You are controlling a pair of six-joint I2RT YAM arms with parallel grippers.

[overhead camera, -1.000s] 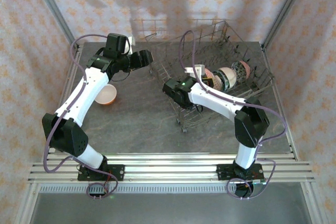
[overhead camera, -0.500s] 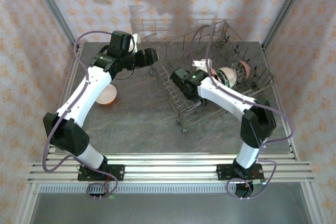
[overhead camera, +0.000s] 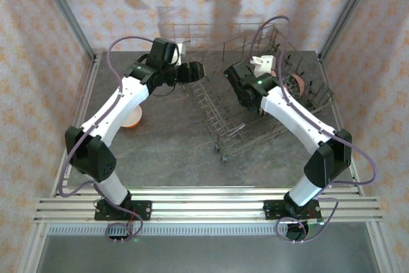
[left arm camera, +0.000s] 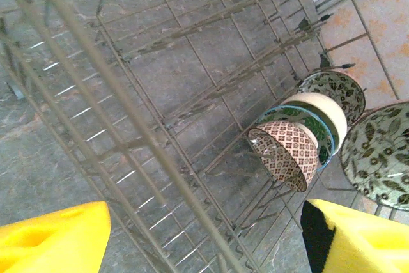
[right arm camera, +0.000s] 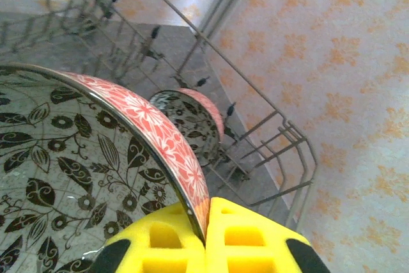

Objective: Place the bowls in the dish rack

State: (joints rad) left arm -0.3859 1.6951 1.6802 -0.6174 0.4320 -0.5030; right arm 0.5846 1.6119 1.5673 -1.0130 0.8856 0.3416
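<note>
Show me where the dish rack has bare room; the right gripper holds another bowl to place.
Free: in the dish rack, the tine rows between the standing bowls and the end near the left gripper; also the table in front of the rack. Crowded: the rack's right end, where bowls stand on edge close together.

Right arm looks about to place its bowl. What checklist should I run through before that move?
1. Right gripper clamped on the held bowl at its rim: ok.
2. Held bowl is over the dish rack: ok.
3. Free slot between tines below it: cannot tell.
4. Left gripper open, empty, apart from the right arm: ok.
5. Racked bowls standing on edge in a row: ok.
6. All bowls loaded: not ok, an orange bowl sits on the table.
</note>
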